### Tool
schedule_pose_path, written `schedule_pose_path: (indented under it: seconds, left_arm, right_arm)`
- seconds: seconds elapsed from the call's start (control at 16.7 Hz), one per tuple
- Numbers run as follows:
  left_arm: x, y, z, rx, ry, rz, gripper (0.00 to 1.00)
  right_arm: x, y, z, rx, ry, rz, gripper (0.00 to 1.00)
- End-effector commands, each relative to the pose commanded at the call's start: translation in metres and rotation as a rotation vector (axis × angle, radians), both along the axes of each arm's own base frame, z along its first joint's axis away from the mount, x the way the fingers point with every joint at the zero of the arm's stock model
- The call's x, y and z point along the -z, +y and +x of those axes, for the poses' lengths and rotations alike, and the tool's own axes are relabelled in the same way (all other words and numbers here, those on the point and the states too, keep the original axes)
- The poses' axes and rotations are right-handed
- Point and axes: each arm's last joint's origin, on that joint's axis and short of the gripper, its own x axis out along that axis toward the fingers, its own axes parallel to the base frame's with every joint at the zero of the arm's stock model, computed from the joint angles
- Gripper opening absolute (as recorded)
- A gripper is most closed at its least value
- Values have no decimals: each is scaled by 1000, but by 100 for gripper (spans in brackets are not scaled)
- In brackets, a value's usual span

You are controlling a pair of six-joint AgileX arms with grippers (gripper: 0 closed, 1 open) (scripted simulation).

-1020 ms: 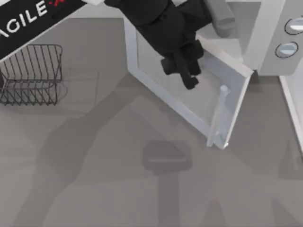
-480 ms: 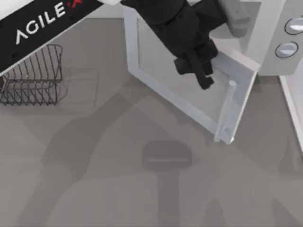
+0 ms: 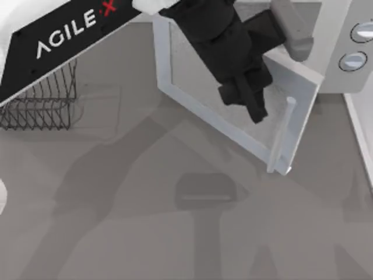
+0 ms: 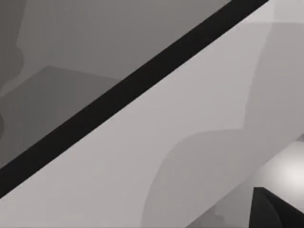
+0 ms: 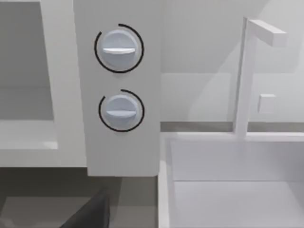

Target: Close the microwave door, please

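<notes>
The left claw (image 3: 256,111) presses on the half-open door (image 3: 233,125) of the microwave (image 3: 341,35), far right; its spread I cannot tell. Rack (image 3: 41,99) far left.

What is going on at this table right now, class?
The left gripper of the black AgileX arm is against the flat white microwave door with its speckled window, near the pale grey bar handle. The door stands partly open from the large white boxy microwave. A dark wire rack sits at the table's left.
</notes>
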Motion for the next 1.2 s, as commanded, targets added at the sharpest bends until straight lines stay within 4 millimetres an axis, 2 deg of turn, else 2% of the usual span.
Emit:
schedule_pose_path:
  seconds: [0.24,0.54,0.9,1.08,1.2]
  left_arm:
    - [13,-9,0,-2,47,33,0]
    - [-13,-10,6,-22,-65,-41,0]
    - [-13,-12,4,-15,-64,-40,0]
    - [-20,-16,-4,10,-61,-43,0]
    - [-17,-20,-10,32,-25,-22,0]
  right_arm:
    - [0,0,0,0,0,0,100]
    - [0,0,0,0,0,0,100]
    - [0,0,0,0,0,0,100]
    - [0,0,0,0,0,0,100]
    - [0,0,0,0,0,0,100]
